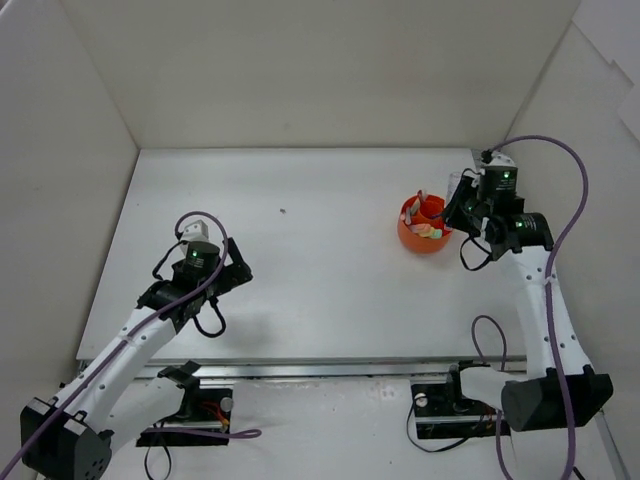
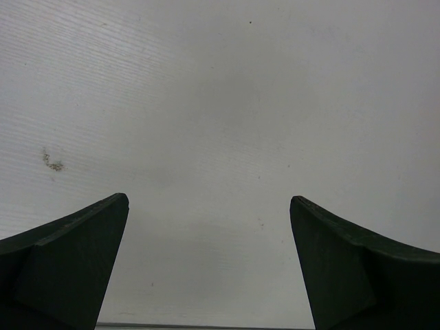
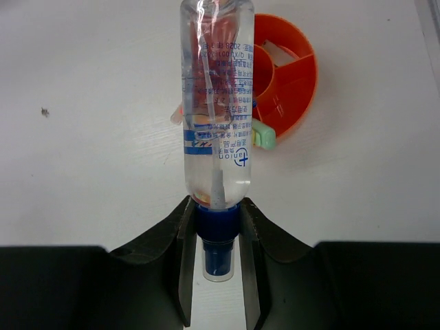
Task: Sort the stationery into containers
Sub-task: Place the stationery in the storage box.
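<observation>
Between the fingers of our right gripper (image 3: 214, 223) we pinch the clear bottle (image 3: 216, 103) by its blue cap; its body points away toward the orange cup (image 3: 297, 75), just beside it. Our left gripper (image 2: 210, 206) hangs spread wide over the table (image 2: 220, 89), well apart from the cup.

I read blue print, upside down, on the blue-capped clear bottle (image 3: 216, 103): a cross logo beside what looks like "anion". The finer lines are too small to make out.
</observation>
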Controlling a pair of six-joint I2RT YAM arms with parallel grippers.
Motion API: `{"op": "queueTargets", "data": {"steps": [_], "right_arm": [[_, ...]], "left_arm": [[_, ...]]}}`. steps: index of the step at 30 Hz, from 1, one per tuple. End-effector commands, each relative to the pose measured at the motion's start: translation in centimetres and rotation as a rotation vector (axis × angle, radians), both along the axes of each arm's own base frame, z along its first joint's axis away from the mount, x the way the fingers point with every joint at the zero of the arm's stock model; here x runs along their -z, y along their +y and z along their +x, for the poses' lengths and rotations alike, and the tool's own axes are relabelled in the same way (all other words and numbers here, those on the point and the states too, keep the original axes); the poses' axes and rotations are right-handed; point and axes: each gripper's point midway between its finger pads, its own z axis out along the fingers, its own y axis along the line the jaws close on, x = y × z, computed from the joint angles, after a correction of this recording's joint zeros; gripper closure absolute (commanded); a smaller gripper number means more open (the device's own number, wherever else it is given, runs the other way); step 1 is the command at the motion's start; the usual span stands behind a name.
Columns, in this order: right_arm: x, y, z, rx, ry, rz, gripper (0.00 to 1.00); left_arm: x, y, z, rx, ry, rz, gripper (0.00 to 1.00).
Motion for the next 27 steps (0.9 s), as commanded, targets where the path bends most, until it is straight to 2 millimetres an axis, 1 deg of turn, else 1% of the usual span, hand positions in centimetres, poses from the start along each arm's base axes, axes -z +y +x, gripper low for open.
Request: {"op": "queueTargets", "data": {"steps": [1, 2, 5, 6, 7, 9, 10, 11, 12, 13, 14, 15, 16, 18, 20, 23, 27], "right_arm": [[-1.5, -0.6, 1.4, 0.011, 0.0, 0.182, 1.0], [-1.5, -0.7, 1.6, 0.021, 0.006, 0.22, 1.0], [-0.6, -1.7, 2.0, 0.083, 0.048, 0.332, 1.0], [-0.1, -2.6, 2.3, 0.107, 0.065, 0.365, 1.0], [-0.5, -1.7, 2.3, 0.065, 0.073, 0.437, 1.0], [-0.4, -1.6, 2.3, 0.037, 0.096, 0.518, 1.0], [-0.3, -1.8, 2.4, 0.032, 0.117, 0.601, 1.0], [-0.2, -2.0, 2.5, 0.032, 0.128, 0.645, 1.0], [0.2, -3.0, 2.9, 0.059, 0.141, 0.699, 1.0], [0.0, -2.5, 2.7, 0.024, 0.158, 0.772, 1.0], [0.0, -2.6, 2.7, 0.012, 0.163, 0.811, 1.0], [0.4, -3.4, 2.9, 0.026, 0.167, 0.842, 1.0], [0.5, -3.5, 2.8, 0.031, 0.172, 0.871, 1.0], [0.9, -4.6, 3.0, 0.076, 0.153, 0.891, 1.0], [0.8, -4.9, 3.1, 0.072, 0.144, 0.916, 1.0], [0.8, -4.3, 3.4, 0.03, 0.156, 0.99, 1.0], [1.3, -4.5, 4.1, 0.047, 0.159, 1.025, 1.0]], "left_arm": [[-3.1, -1.5, 2.5, 0.012, -0.08, -0.049, 0.0], [-3.0, -1.6, 2.6, 0.016, -0.073, -0.048, 0.0], [-3.3, -2.0, 3.3, 0.027, -0.068, -0.041, 0.0], [-3.4, -2.1, 3.5, 0.03, -0.071, -0.041, 0.0], [-3.3, -2.2, 3.7, 0.031, -0.067, -0.04, 0.0], [-3.5, -2.4, 3.9, 0.035, -0.073, -0.043, 0.0], [-3.3, -2.5, 4.1, 0.036, -0.068, -0.042, 0.0], [-3.2, -2.6, 4.2, 0.04, -0.069, -0.046, 0.0], [-3.2, -2.7, 4.2, 0.039, -0.07, -0.048, 0.0], [-3.1, -2.7, 4.4, 0.037, -0.065, -0.048, 0.0], [-3.0, -2.8, 4.4, 0.038, -0.064, -0.048, 0.0], [-3.1, -2.8, 4.6, 0.037, -0.067, -0.049, 0.0], [-2.8, -2.8, 4.7, 0.036, -0.059, -0.043, 0.0], [-3.1, -3.1, 5.1, 0.04, -0.064, -0.046, 0.0], [-2.8, -3.2, 5.4, 0.042, -0.051, -0.038, 0.0], [-2.7, -3.6, 5.9, 0.053, -0.043, -0.041, 0.0], [-2.7, -3.9, 6.4, 0.061, -0.034, -0.034, 0.0]]}}
